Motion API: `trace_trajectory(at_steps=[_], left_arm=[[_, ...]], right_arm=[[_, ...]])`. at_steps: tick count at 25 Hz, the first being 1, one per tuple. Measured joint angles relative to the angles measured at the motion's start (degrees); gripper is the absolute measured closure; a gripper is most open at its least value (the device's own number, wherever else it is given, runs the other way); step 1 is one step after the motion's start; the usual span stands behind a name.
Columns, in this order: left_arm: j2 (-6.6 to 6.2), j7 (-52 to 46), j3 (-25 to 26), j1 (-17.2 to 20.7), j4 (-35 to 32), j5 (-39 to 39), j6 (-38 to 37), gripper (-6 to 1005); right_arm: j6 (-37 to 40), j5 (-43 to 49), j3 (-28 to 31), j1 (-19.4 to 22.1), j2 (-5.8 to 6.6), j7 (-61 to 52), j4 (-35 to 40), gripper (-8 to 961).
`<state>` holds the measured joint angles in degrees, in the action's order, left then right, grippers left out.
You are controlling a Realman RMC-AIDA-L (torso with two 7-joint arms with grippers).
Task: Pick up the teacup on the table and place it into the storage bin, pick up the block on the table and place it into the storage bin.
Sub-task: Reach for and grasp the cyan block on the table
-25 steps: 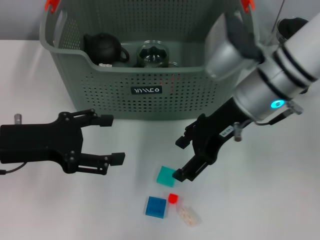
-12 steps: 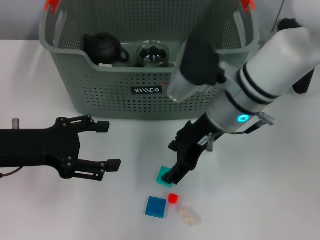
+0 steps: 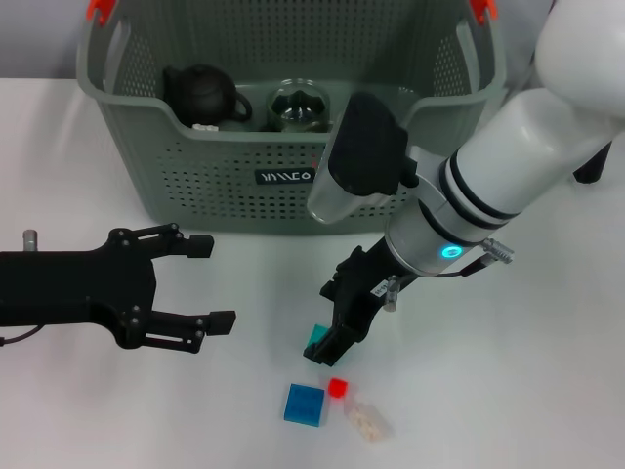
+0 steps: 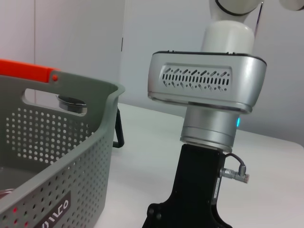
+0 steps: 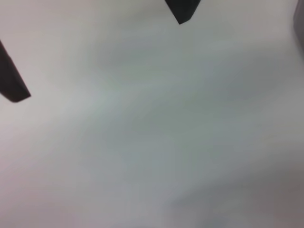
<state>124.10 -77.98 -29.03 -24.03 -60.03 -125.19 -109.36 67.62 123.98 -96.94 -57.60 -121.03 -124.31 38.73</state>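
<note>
The storage bin [image 3: 293, 166], grey-green with perforated sides and orange-red handle tips, stands at the back of the white table. A clear glass teacup [image 3: 300, 107] and a black teapot [image 3: 200, 93] sit inside it. A teal block [image 3: 314, 336] lies on the table in front of the bin, mostly hidden under my right gripper [image 3: 330, 320]. That gripper is open and low over the block, with one finger above it. In the right wrist view two dark fingertips [image 5: 183, 10] stand apart over blurred table. My left gripper [image 3: 213, 283] is open and empty at the left.
A blue block [image 3: 304, 404], a small red block [image 3: 338, 388] and a clear block [image 3: 368, 422] lie close together just in front of the teal one. The left wrist view shows the bin's corner [image 4: 57, 142] and my right arm's wrist [image 4: 204, 95].
My right arm has swung left and down, so its open gripper now covers most of the teal block. My left gripper has drawn back slightly to the left.
</note>
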Motion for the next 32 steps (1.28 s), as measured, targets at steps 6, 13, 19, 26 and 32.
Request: trace_trajectory(at_steps=[6, 13, 19, 26, 32], left_arm=[[0.0, 0.0, -0.2, 0.0, 0.1, -0.1, 0.0, 48], [0.0, 0.1, 0.0, 0.0, 0.8, -0.1, 0.0, 49], [0.0, 0.1, 0.0, 0.1, 0.8, -0.1, 0.0, 49], [0.0, 0.1, -0.1, 0.0, 0.9, -0.1, 0.1, 49], [0.0, 0.6, 0.1, 0.0, 1.8, 0.1, 0.2, 49]], right_arm=[[-1.8, -0.5, -1.5, 0.4, -0.02, -0.4, -0.1, 18], [-3.7, -0.6, -3.1, 0.5, -0.23, -0.5, -0.7, 30], [-4.1, -2.2, -4.9, 0.6, -0.26, 0.0, -0.8, 106], [-4.2, -2.4, -5.5, 0.7, -0.26, 0.1, -0.8, 118], [-5.9, -2.5, -7.1, 1.2, -0.35, -0.3, -0.9, 120]])
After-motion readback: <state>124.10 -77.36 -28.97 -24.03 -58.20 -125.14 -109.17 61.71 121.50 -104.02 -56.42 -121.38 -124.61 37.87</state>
